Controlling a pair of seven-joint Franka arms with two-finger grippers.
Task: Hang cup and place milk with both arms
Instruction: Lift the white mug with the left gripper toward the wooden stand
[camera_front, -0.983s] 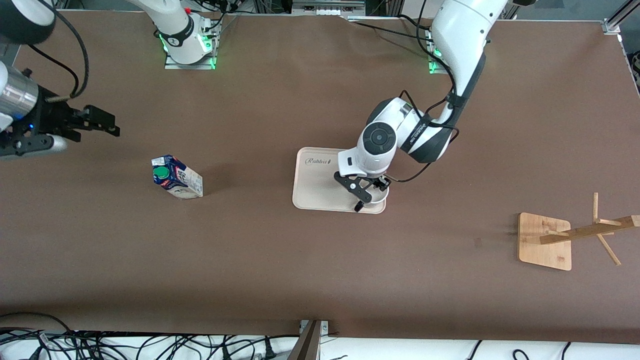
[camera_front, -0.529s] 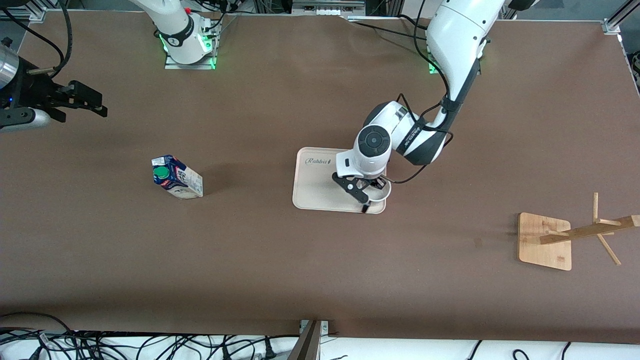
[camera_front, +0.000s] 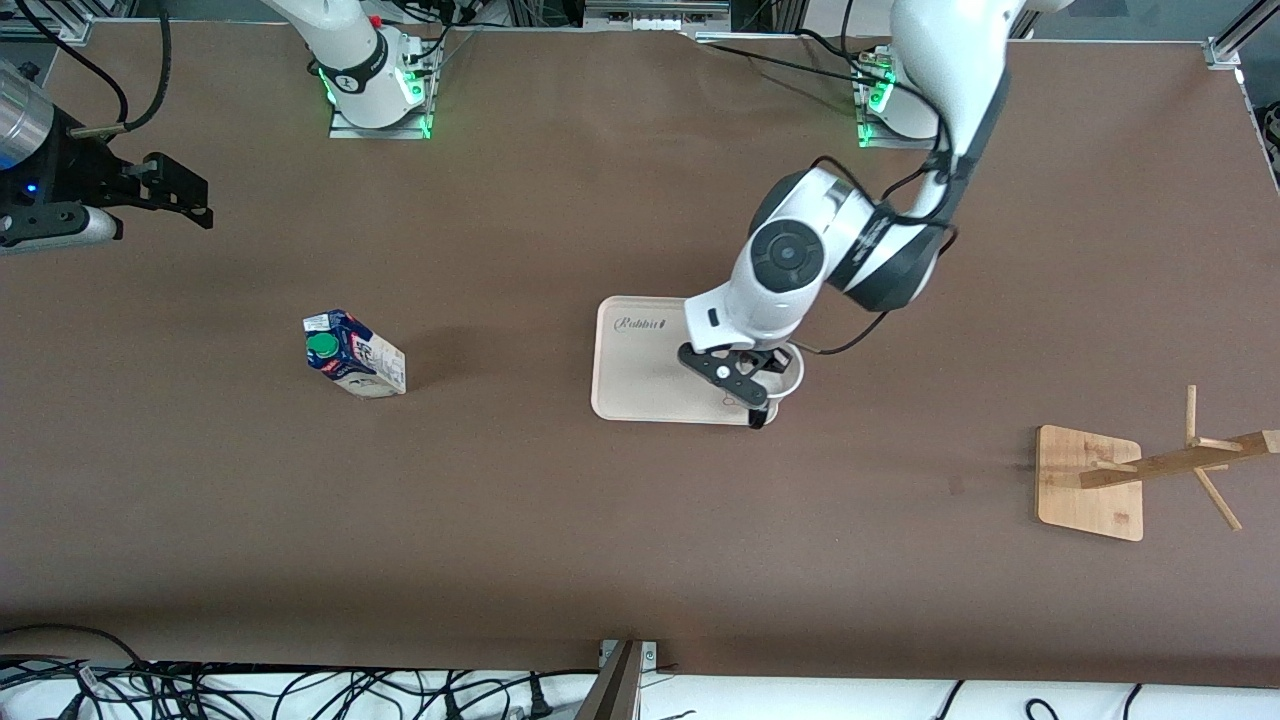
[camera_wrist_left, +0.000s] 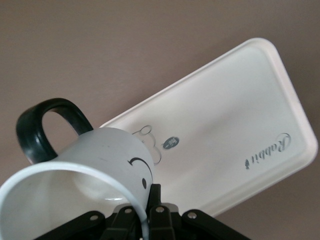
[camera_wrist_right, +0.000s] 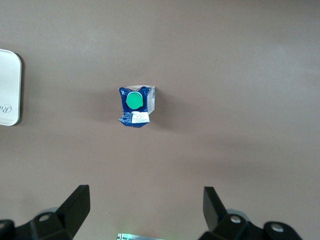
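The left gripper (camera_front: 745, 392) was clamped on the cup's (camera_wrist_left: 85, 172) rim, one finger inside and one outside, leaving the black handle (camera_wrist_left: 47, 125) free, likely for a peg on the rack (camera_front: 1150, 470). Cup and gripper hung over the tray (camera_front: 640, 385). The right gripper (camera_wrist_right: 145, 210), fingers spread wide, waited above the milk (camera_front: 352, 354), which stood upright on the table.

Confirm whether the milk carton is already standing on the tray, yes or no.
No: the milk carton stands on the bare table toward the right arm's end, well apart from the tray.
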